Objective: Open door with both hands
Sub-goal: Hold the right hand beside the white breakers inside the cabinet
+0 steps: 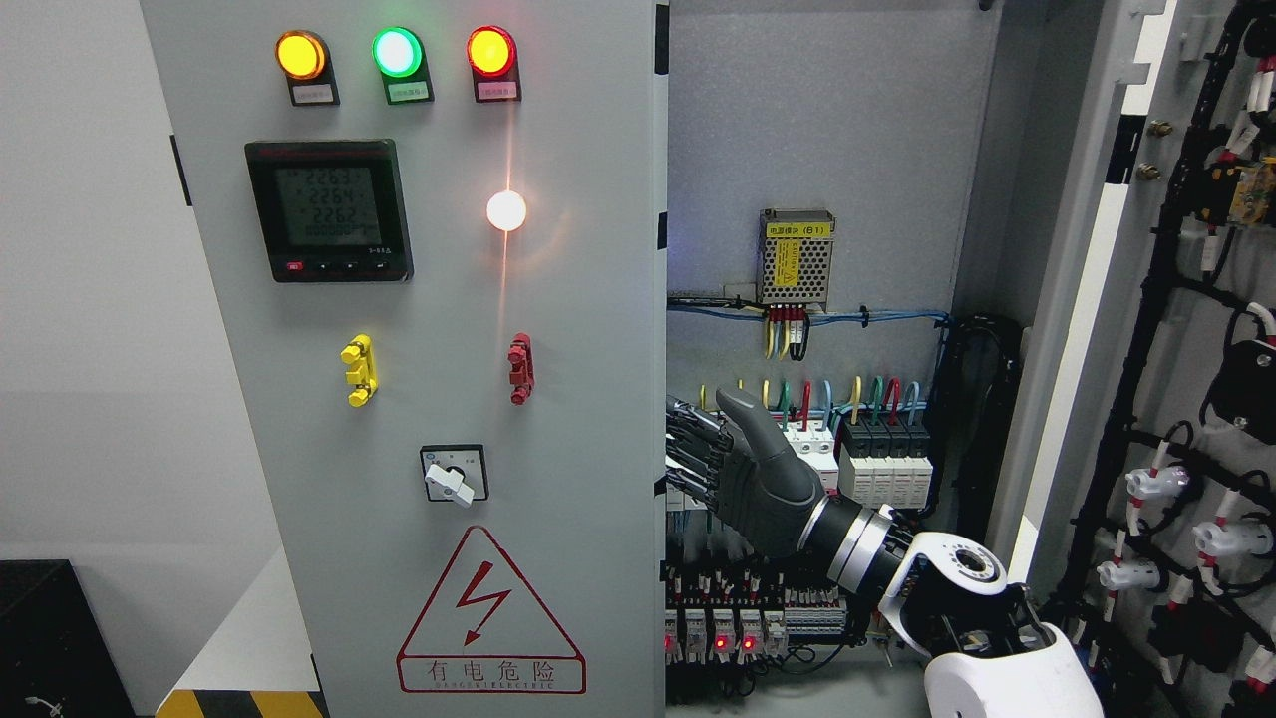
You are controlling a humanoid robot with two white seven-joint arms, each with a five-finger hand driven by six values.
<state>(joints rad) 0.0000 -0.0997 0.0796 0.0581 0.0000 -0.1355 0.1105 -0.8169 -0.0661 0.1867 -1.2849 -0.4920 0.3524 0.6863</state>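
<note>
We hold the right hand [743, 479] open, fingers straight against the left door [439, 349] at its free edge, for outward leverage; right door [1097, 299] stands open.

The cabinet [827, 120] carries everything here. Its closed left door [588, 299] bears three lit lamps along the top edge: amber [300, 55], green [397, 52] and red [490, 51], each with a small label beneath. Below them sits a black meter [328, 210], with a glowing white lamp [506, 210] beside it. Lower down are a yellow fitting [359, 370] and a red fitting [519, 368], then a rotary switch [454, 476]. A red warning triangle [488, 608] is near the bottom edge. On the grey back plate inside, a perforated power supply [796, 257] is mounted mid-height. A row of breakers [882, 459] sits below it, and terminal blocks [738, 628] with red lights run along the bottom. The open right door [1107, 329] carries black wiring [1146, 329].
</note>
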